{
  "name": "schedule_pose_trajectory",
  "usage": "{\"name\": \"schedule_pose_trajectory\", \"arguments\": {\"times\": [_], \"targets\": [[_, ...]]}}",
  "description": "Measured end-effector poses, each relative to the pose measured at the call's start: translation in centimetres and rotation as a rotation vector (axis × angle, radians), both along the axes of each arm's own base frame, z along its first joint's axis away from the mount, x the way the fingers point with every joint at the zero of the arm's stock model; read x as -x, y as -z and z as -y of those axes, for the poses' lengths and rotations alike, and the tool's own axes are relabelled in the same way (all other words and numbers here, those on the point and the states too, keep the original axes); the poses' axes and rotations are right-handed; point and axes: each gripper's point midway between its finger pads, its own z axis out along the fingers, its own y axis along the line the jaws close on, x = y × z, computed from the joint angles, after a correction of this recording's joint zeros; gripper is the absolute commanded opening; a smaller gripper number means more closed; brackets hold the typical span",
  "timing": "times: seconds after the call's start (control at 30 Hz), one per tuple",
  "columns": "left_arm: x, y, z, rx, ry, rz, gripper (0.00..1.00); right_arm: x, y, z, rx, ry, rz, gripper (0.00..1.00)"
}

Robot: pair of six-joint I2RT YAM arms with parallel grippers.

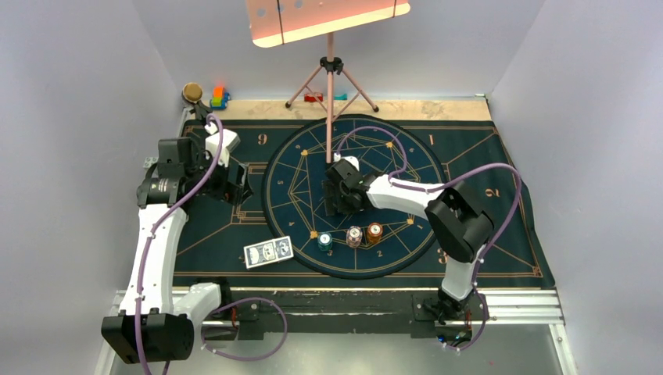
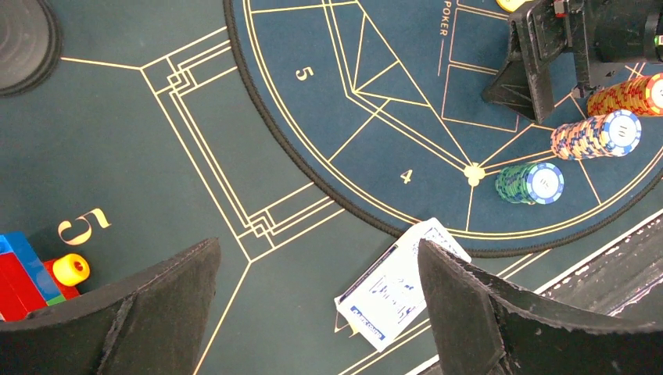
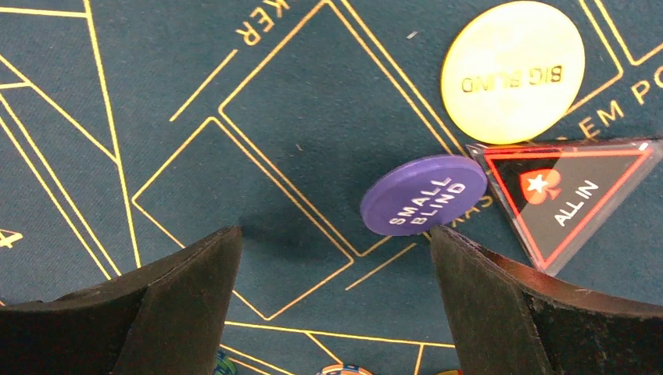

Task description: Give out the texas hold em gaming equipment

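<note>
The blue-and-white-backed cards point(image 1: 268, 251) lie in a small pile on the mat by the near-left rim of the round layout, and also show in the left wrist view point(image 2: 403, 291). Three chip stacks stand in a row: teal point(image 1: 325, 242), white point(image 1: 354, 236) and orange point(image 1: 374, 232). The yellow disc point(image 3: 512, 72), a purple disc point(image 3: 422, 194) and the red-edged black triangular marker point(image 3: 567, 195) lie together. My right gripper point(image 3: 335, 234) is open and empty just near them. My left gripper point(image 2: 319, 246) is open and empty above the mat, left of the cards.
The pink tripod stand point(image 1: 330, 74) stands at the back centre, one leg over the round layout point(image 1: 281, 168). Coloured toy blocks point(image 1: 220, 97) and a brass round object point(image 1: 191, 92) sit at the back left. The blocks also show in the left wrist view point(image 2: 27, 273).
</note>
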Motion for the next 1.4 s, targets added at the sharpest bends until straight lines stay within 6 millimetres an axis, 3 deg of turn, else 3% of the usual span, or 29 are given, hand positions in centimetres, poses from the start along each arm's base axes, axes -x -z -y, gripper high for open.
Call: {"name": "schedule_pose_trajectory", "arguments": {"times": [0.33,0.6,0.87,1.27,1.4], "targets": [[-0.1,-0.7,-0.1,-0.015,0.009,0.014,1.00,-1.2,0.3,2.6,-0.024,0.102,-0.017,0.94],[-0.2,-0.7,-0.4,-0.028,0.005,0.016,1.00,-1.7,0.6,2.8,0.002,0.108,-0.043,0.83],[-0.2,-0.7,-0.5,-0.033,0.000,0.016,1.00,-1.7,1.0,3.1,0.074,0.100,-0.045,0.66],[-0.3,-0.7,-0.8,-0.044,-0.020,0.012,1.00,-2.2,0.9,1.8,0.123,0.034,-0.054,0.37],[-0.3,-0.7,-1.0,-0.051,-0.026,0.014,1.00,-2.1,0.9,1.4,0.138,0.013,-0.062,0.34]]}}
